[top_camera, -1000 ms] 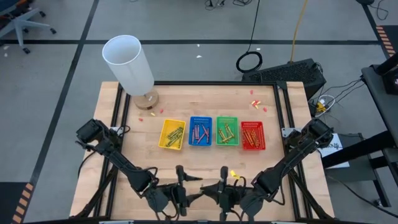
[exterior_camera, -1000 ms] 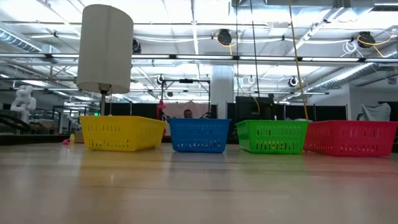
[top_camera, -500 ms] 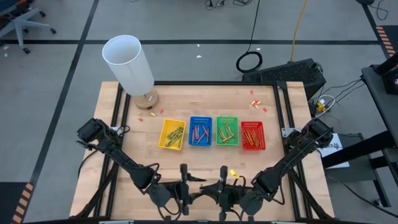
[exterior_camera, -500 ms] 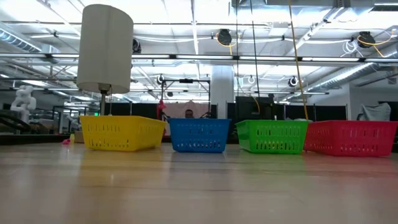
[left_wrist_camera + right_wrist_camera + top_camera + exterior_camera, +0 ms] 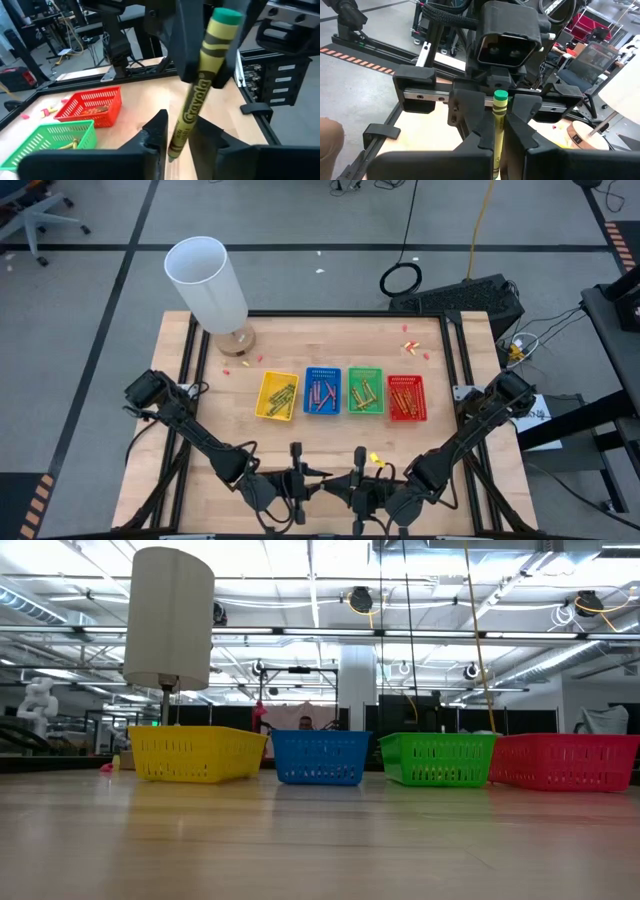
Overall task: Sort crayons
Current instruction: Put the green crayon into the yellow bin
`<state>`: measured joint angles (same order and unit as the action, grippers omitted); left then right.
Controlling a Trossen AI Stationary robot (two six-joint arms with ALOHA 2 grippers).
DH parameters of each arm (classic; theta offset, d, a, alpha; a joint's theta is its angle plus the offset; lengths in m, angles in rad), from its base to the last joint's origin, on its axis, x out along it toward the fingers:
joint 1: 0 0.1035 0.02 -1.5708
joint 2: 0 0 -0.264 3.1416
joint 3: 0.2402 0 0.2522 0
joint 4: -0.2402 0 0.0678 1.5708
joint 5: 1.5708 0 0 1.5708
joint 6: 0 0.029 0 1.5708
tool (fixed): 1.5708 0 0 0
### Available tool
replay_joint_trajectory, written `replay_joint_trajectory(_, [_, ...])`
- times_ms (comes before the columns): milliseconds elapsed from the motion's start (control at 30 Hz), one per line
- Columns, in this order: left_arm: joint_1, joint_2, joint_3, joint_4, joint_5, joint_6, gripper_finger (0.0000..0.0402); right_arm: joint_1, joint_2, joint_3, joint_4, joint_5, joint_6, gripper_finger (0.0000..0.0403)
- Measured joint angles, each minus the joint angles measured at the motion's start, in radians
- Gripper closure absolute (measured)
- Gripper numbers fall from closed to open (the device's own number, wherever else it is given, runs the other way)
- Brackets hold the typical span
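Note:
A yellow crayon (image 5: 197, 90) with a green top end (image 5: 500, 95) stands nearly upright in the air near the table's front edge. My two grippers face each other there, left gripper (image 5: 313, 483) and right gripper (image 5: 338, 485), and the right is shut on the crayon while the left is still closing on it. The left wrist view shows my left gripper (image 5: 180, 134) around its lower part. In the right wrist view my right gripper (image 5: 499, 136) closes on its shaft. Other crayons lie in the yellow (image 5: 277, 396), blue (image 5: 322, 391), green (image 5: 365, 391) and red (image 5: 405, 397) trays. My left gripper has the crayon's lower part (image 5: 180, 131) between its two fingers. The fingers come level from the table's left side and lie across the crayon. My right gripper pinches the shaft below the green end (image 5: 206, 62), level from the table's right side, fingers across it. The crayon stands slightly tilted, clear of the table.
A white cylinder (image 5: 205, 278) on a round wooden foot (image 5: 236, 340) stands at the far left. Small red-pink scraps (image 5: 411, 346) lie at the far right and near the foot. A small yellow piece (image 5: 375, 459) shows beside my right arm.
My left gripper has edged toward the table's right, closer to the right gripper. The right gripper has kept still.

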<state>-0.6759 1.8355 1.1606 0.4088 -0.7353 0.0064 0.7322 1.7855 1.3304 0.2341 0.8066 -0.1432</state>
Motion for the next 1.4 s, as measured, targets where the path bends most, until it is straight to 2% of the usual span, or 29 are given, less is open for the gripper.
replay_joint_trajectory(167, [0.002, 0.000, 0.000, -0.002, 0.000, 0.008, 0.0357, 0.000, 0.000, 0.000, -0.004, 0.004, 0.000, 0.0384])
replay_joint_trajectory(433, [0.000, 0.000, 0.000, -0.002, 0.000, 0.030, 0.0381, 0.000, 0.000, 0.000, -0.004, 0.010, 0.045, 0.0312])
replay_joint_trajectory(567, [0.000, 0.000, 0.000, -0.012, -0.001, 0.030, 0.0382, 0.007, 0.000, 0.000, -0.023, 0.095, 0.154, 0.0270])
replay_joint_trajectory(667, [0.000, 0.000, 0.000, -0.059, -0.009, 0.030, 0.0383, 0.027, 0.001, 0.000, -0.060, 0.141, 0.161, 0.0239])
replay_joint_trajectory(833, [-0.014, -0.045, 0.000, -0.215, -0.019, 0.005, 0.0383, 0.087, -0.011, 0.000, -0.155, 0.163, 0.198, 0.0199])
replay_joint_trajectory(1067, [-0.015, -0.183, 0.000, -0.565, -0.125, -0.101, 0.0383, 0.175, -0.010, 0.000, -0.385, 0.157, 0.477, 0.0191])
replay_joint_trajectory(1200, [0.023, -0.262, 0.000, -0.783, -0.183, -0.218, 0.0383, 0.208, 0.030, 0.000, -0.447, 0.160, 0.674, 0.0196])
replay_joint_trajectory(1400, [0.147, -0.320, 0.000, -1.056, -0.206, -0.462, 0.0383, 0.236, 0.109, 0.000, -0.438, 0.160, 0.733, 0.0197])
